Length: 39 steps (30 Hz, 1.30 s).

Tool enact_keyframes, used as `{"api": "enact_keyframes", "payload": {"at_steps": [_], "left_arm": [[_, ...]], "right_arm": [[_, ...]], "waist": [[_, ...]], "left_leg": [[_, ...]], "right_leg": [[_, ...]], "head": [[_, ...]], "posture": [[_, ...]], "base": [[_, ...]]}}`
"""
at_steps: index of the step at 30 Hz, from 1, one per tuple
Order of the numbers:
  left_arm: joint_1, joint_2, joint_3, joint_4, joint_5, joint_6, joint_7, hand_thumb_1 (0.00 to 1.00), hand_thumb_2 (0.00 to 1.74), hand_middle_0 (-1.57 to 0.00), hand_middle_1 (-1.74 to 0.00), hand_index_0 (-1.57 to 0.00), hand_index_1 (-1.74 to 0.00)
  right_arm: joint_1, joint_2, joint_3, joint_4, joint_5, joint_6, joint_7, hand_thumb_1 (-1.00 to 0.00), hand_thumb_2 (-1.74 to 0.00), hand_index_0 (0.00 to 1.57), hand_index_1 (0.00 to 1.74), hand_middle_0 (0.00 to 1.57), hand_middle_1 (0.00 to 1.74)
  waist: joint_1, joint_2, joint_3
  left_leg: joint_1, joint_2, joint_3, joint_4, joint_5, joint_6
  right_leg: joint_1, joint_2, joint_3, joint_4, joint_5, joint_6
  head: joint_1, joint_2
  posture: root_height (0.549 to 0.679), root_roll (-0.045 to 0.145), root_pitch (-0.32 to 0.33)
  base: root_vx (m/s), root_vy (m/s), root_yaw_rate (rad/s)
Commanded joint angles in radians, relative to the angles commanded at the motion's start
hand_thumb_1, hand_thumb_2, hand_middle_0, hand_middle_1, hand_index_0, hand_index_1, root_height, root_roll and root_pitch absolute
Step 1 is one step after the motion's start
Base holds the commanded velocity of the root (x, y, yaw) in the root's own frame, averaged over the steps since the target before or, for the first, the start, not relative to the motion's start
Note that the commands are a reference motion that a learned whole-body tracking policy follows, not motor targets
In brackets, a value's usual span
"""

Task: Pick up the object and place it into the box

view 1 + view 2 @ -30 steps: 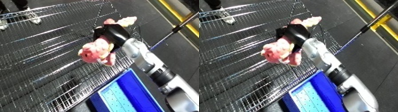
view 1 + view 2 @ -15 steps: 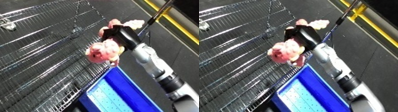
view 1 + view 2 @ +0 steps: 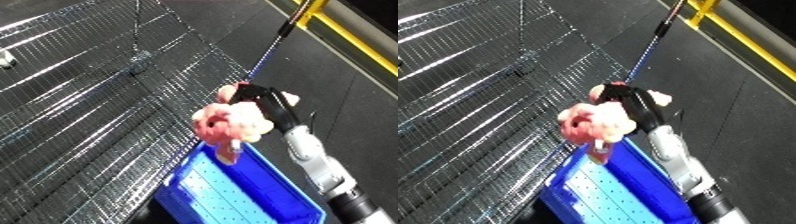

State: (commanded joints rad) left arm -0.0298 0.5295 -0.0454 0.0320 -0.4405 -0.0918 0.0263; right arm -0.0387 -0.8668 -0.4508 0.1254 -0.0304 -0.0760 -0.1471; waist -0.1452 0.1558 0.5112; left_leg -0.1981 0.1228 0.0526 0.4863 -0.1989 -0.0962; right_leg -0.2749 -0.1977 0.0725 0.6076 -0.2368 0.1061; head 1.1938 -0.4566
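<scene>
1 hand (image 3: 259, 98) grips lumpy pink object (image 3: 227, 126).

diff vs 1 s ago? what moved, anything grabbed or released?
The right hand has carried the pink toy off the wire cart toward the blue bin; the toy now hangs over the bin's far edge. The camera swung too. Nothing was let go: the hand stays closed on the toy. The left hand is not in view.

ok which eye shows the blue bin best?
Left eye view: the bin shows its far rim, right wall and most of its dotted floor, under the pink toy in the right hand. Right eye view shows the same bin, but the forearm covers its right side and the bottom edge crops it.
</scene>
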Motion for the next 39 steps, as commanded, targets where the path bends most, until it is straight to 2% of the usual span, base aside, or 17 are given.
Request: {"api": "enact_keyframes", "payload": {"at_steps": [4, 8, 11, 17, 22, 25, 29, 37, 39], "left_arm": [[0.001, -0.01, 0.001, 0.008, -0.01, -0.001, 0.001, 1.0, 1.74, -1.57, -1.74, -1.57, -1.74], [0.002, -0.011, -0.002, 0.012, -0.006, -0.003, -0.005, 1.0, 1.74, -1.57, -1.74, -1.57, -1.74], [0.002, -0.009, -0.001, 0.011, 0.001, -0.002, -0.011, 1.0, 1.74, -1.57, -1.74, -1.57, -1.74], [-0.008, -0.003, 0.012, 0.015, 0.014, -0.004, -0.013, 1.0, 1.74, -1.57, -1.74, -1.57, -1.74], [-0.017, 0.0, 0.011, 0.012, 0.023, -0.008, -0.014, 1.0, 1.74, -1.57, -1.74, -1.57, -1.74], [-0.023, 0.001, 0.008, 0.012, 0.028, -0.012, -0.013, 1.0, 1.74, -1.57, -1.74, -1.57, -1.74], [-0.024, 0.001, 0.006, 0.01, 0.033, -0.017, -0.013, 1.0, 1.74, -1.57, -1.74, -1.57, -1.74], [-0.018, 0.003, 0.005, 0.005, 0.039, -0.024, -0.014, 1.0, 1.74, -1.57, -1.74, -1.57, -1.74], [-0.017, 0.001, 0.007, 0.004, 0.04, -0.024, -0.014, 1.0, 1.74, -1.57, -1.74, -1.57, -1.74]], "right_arm": [[0.02, 0.105, -0.033, 0.033, 0.083, -0.022, -0.031, -1.0, -1.74, 1.57, 1.74, 1.57, 1.74], [0.027, 0.167, -0.036, 0.109, 0.141, -0.038, -0.039, -1.0, -1.74, 1.57, 1.74, 1.57, 1.74], [0.037, 0.191, -0.032, 0.171, 0.159, -0.04, -0.032, -1.0, -1.74, 1.57, 1.74, 1.57, 1.74], [0.048, 0.191, -0.037, 0.295, 0.162, -0.034, -0.022, -1.0, -1.74, 1.57, 1.74, 1.57, 1.74], [0.046, 0.18, -0.042, 0.389, 0.165, -0.028, -0.019, -0.75, -1.3, 1.18, 1.3, 1.18, 1.3], [0.046, 0.166, -0.032, 0.432, 0.143, -0.02, -0.017, -0.6, -1.04, 0.94, 1.04, 0.94, 1.04], [0.044, 0.153, -0.025, 0.482, 0.115, -0.011, -0.025, -0.4, -0.7, 0.63, 0.7, 0.63, 0.7], [0.029, 0.13, -0.036, 0.556, 0.11, -0.007, -0.045, 0.0, 0.0, 0.0, 0.0, 0.0, 0.0], [0.027, 0.128, -0.036, 0.552, 0.107, -0.009, -0.048, 0.0, 0.0, 0.0, 0.0, 0.0, 0.0]], "waist": [[-0.015, 0.006, 0.006], [-0.023, 0.009, 0.009], [-0.027, 0.011, 0.009], [-0.036, 0.017, 0.009], [-0.041, 0.025, 0.008], [-0.042, 0.027, 0.006], [-0.042, 0.029, -0.001], [-0.035, 0.032, -0.014], [-0.034, 0.033, -0.015]], "left_leg": [[0.002, -0.001, 0.003, 0.01, -0.005, 0.0014], [0.009, -0.001, 0.006, 0.007, -0.007, 0.0008], [0.014, -0.002, 0.008, 0.003, -0.007, -0.0004], [0.019, -0.004, 0.011, -0.005, -0.005, -0.0037], [0.022, -0.006, 0.013, -0.01, -0.004, -0.0055], [0.024, -0.006, 0.015, -0.015, -0.003, -0.0064], [0.025, -0.005, 0.016, -0.021, -0.002, -0.0078], [0.021, -0.005, 0.016, -0.027, 0.002, -0.01], [0.02, -0.004, 0.016, -0.028, 0.003, -0.0106]], "right_leg": [[0.002, -0.0019, 0.0, 0.006, -0.001, -0.0047], [0.008, -0.0033, 0.002, 0.003, -0.001, -0.0069], [0.014, -0.0039, 0.003, -0.001, -0.002, -0.0075], [0.017, -0.005, 0.008, -0.007, -0.002, -0.0074], [0.017, -0.0057, 0.011, -0.012, -0.001, -0.0065], [0.017, -0.0048, 0.013, -0.015, 0.0, -0.005], [0.015, -0.0032, 0.015, -0.021, 0.002, -0.0031], [0.013, -0.003, 0.014, -0.027, 0.005, -0.0003], [0.013, -0.002, 0.014, -0.028, 0.005, -0.0003]], "head": [[0.015, -0.025], [0.03, -0.047], [0.045, -0.066], [0.056, -0.074], [0.046, -0.075], [0.04, -0.074], [0.041, -0.083], [0.04, -0.087], [0.036, -0.09]], "posture": [[0.656, 0.078, -0.048], [0.657, 0.082, -0.053], [0.657, 0.083, -0.054], [0.658, 0.087, -0.052], [0.659, 0.089, -0.049], [0.659, 0.089, -0.046], [0.66, 0.09, -0.04], [0.661, 0.09, -0.034], [0.661, 0.089, -0.033]], "base": [[-0.023, 0.024, -0.037], [-0.01, 0.021, -0.025], [-0.004, 0.01, 0.001], [0.001, 0.013, -0.02], [0.009, 0.011, -0.033], [0.012, 0.01, -0.054], [0.011, 0.002, -0.029], [0.008, -0.007, 0.012], [0.004, -0.002, 0.0]]}}
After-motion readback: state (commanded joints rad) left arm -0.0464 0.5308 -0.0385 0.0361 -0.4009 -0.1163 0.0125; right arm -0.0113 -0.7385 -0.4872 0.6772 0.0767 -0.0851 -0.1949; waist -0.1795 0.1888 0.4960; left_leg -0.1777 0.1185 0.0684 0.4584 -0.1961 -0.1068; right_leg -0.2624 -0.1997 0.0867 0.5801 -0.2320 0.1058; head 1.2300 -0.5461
